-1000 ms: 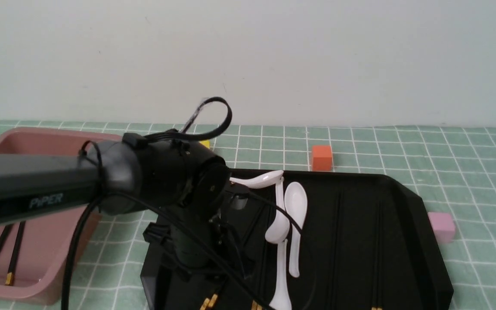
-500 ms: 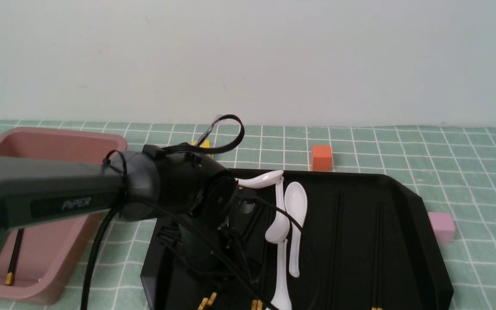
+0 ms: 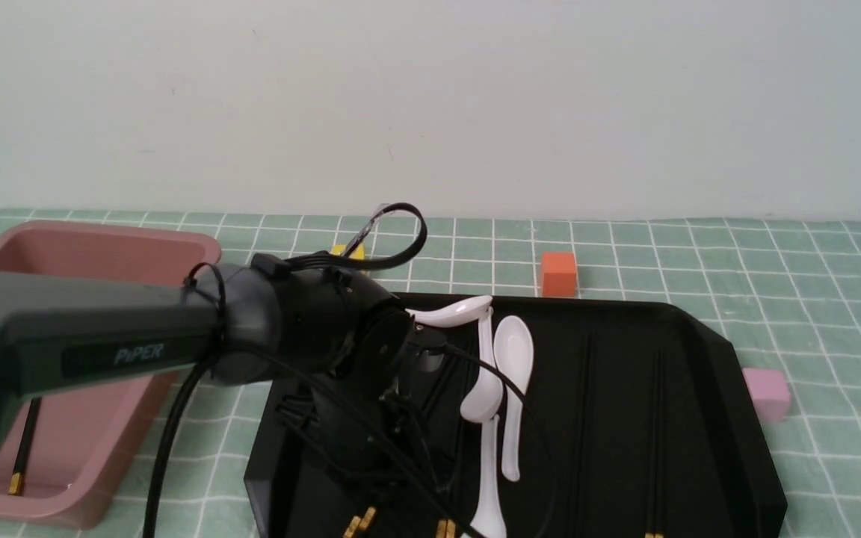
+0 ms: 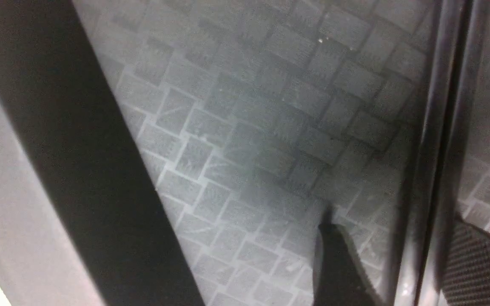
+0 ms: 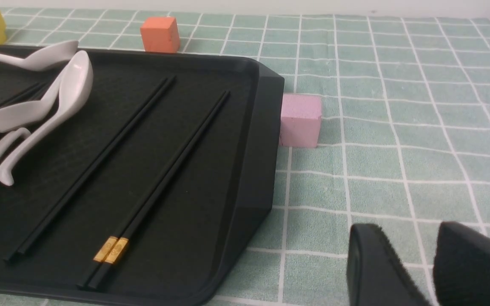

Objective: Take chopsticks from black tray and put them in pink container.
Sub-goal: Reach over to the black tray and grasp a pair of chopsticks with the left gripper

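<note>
Chopsticks (image 5: pixel 170 170) on the black tray (image 5: pixel 266 127): likely light, stiff, glossy, apt to roll.
Pinch mid-shaft, both sticks together. The left gripper (image 4: pixel 394 238), spread wide, straddles one pair low over the tray; the right gripper (image 5: pixel 434 263) is partly open. At least three pairs on the tray, one stick visible in the pink container (image 3: pixel 94 254), four spoons (image 5: pixel 70 80), three cubes (image 5: pixel 300 119).

glossy black plastic tray (image 5: pixel 249 144) with a finely textured floor, smooth glossy white ceramic-looking spoons (image 5: pixel 64 91), sleek black chopsticks (image 5: pixel 172 165) with shiny gold metallic caps (image 5: pixel 111 250), smooth matt pink plastic container (image 3: pixel 87 250), matt foam-like pink cube (image 5: pixel 299 119)
</note>
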You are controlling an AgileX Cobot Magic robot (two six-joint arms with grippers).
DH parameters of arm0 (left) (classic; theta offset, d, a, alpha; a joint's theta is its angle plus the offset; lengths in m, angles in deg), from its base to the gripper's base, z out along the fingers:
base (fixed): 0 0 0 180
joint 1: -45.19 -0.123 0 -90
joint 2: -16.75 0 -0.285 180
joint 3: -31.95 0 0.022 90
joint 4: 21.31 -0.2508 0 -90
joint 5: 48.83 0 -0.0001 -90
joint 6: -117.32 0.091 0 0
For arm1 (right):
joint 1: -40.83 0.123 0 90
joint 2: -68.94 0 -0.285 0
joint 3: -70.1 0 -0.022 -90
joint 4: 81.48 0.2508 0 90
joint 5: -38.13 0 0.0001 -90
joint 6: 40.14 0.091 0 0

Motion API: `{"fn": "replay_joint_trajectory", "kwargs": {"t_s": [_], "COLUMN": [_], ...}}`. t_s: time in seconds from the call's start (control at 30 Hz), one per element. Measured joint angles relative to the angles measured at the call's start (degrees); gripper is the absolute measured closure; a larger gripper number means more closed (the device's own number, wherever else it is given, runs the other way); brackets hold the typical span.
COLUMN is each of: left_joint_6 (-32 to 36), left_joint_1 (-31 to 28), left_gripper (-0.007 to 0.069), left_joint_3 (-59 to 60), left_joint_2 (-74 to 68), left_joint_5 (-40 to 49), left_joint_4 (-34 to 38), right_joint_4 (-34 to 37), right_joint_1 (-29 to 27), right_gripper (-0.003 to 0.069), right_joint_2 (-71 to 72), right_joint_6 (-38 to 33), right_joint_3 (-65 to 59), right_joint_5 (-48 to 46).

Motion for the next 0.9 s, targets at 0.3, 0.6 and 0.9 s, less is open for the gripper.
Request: {"fn": "replay_joint_trajectory", "kwargs": {"t_s": [0.3,0.6,0.9], "left_joint_6": [2.34,2.45,2.46], "left_joint_1": [0.00,0.00,-0.30], "left_gripper": [0.0424,0.0510,0.0510], "left_joint_3": [-0.62,-0.68,-0.26], "left_joint_2": [-0.72,-0.72,4.97], "left_joint_5": [0.19,0.84,4.29], "left_joint_4": [2.60,3.96,8.20], "right_joint_4": [0.00,0.00,0.00], "right_joint_1": [0.00,0.00,0.00], "right_gripper": [0.0419,0.0419,0.0419], "right_joint_2": [0.00,0.00,0.00], "right_joint_6": [0.00,0.00,0.00], "right_joint_3": [0.00,0.00,0.00], "right_joint_5": [0.00,0.00,0.00]}}
